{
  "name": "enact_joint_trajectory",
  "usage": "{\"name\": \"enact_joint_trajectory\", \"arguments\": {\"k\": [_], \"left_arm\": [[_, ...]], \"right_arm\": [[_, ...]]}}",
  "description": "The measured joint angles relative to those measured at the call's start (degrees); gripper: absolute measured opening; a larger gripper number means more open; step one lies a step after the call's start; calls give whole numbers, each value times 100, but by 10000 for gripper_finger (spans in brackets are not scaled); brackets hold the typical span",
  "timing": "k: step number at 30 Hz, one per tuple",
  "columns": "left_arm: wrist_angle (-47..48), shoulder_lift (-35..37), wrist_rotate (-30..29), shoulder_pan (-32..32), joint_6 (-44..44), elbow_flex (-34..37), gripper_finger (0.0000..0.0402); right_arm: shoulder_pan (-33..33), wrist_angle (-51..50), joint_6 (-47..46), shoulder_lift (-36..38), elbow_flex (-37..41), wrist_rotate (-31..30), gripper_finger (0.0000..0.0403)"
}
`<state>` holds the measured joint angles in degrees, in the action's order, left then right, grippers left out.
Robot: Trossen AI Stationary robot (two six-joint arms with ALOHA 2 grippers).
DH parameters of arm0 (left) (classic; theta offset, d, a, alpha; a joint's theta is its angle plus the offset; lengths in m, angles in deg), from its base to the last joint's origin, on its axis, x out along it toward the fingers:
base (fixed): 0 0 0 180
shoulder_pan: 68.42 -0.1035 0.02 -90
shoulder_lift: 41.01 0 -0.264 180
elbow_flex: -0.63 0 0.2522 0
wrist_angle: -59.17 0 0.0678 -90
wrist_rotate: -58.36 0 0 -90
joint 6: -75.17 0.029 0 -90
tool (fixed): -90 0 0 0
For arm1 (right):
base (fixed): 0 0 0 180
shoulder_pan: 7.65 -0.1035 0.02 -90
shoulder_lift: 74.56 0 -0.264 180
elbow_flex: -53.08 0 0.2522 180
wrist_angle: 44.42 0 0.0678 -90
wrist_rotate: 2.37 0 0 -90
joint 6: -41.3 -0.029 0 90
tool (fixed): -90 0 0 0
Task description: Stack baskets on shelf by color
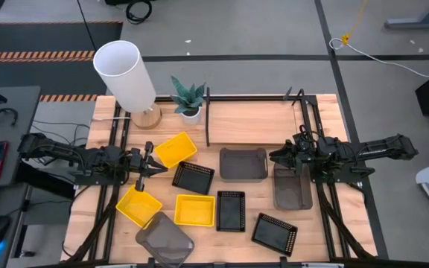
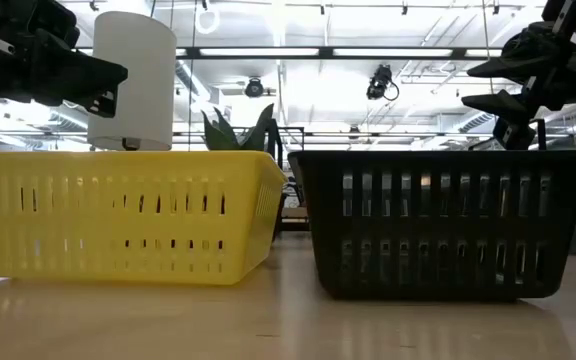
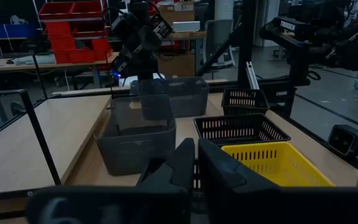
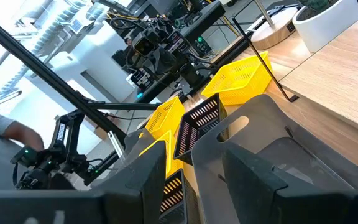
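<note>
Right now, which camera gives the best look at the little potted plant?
The high view: the potted plant shows whole beside the lamp. The low view catches only leaves above the yellow basket; the right wrist view shows its white pot.

Overhead view straight down on tabletop (image 1: 274, 119), low view level in front of baskets, wrist views facing each other across shared baskets

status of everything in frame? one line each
yellow baskets: three, on the table, unstacked
black baskets: three, on the table, unstacked
grey baskets: three, unstacked
shelf: no baskets on it
left gripper: shut, between yellow baskets
right gripper: above one of the grey baskets
</note>
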<state>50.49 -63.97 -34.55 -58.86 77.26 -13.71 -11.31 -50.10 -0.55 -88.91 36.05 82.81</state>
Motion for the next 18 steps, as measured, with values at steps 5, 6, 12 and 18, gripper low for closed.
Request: {"name": "enact_joint_trajectory", "arguments": {"k": [5,6,12,18], "left_arm": [[-1,0,-1,-1,0,0,30],[0,0,1,-1,0,0,32],[-1,0,0,0,0,0,35],[1,0,1,0,0,2,27]], "right_arm": [[0,0,1,1,0,0,162],[0,0,2,1,0,0,162],[0,0,1,1,0,0,162],[0,0,1,0,1,0,162]]}}
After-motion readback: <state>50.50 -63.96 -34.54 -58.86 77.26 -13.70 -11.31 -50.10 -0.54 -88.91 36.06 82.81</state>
